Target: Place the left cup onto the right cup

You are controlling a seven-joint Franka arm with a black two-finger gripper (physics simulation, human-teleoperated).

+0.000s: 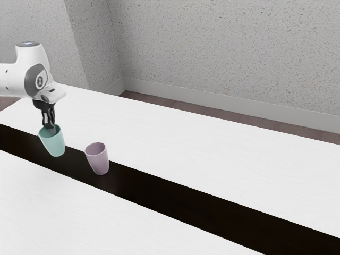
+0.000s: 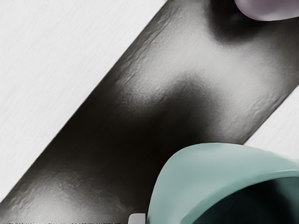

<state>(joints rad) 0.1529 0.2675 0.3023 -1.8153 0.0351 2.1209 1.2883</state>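
The white bench [image 1: 223, 154] is crossed by a dark strip [image 1: 186, 204], and both cups sit over that strip at the exterior view's left. The arm [image 1: 29, 74] reaches down from 10 o'clock so that the hand hangs right above the left cup.

The teal cup [image 1: 53, 143] is the one to be moved. The jaws are pinching its rim wall on the side nearest the arm, a hold that leaves the base free to drop into another cup. I judge it to be just off the bench, though the exterior view does not settle that. Its long axis leans: mouth toward 11 o'clock, base toward 5 o'clock, likely because it hangs from one side of the rim.

The purple cup [image 1: 97, 158] stands upright, mouth at 12 o'clock, near the teal cup at its 4 o'clock and apart from it. In the wrist view the teal rim [image 2: 210, 182] lies under the hand, with the purple cup [image 2: 268, 9] ahead across the strip.
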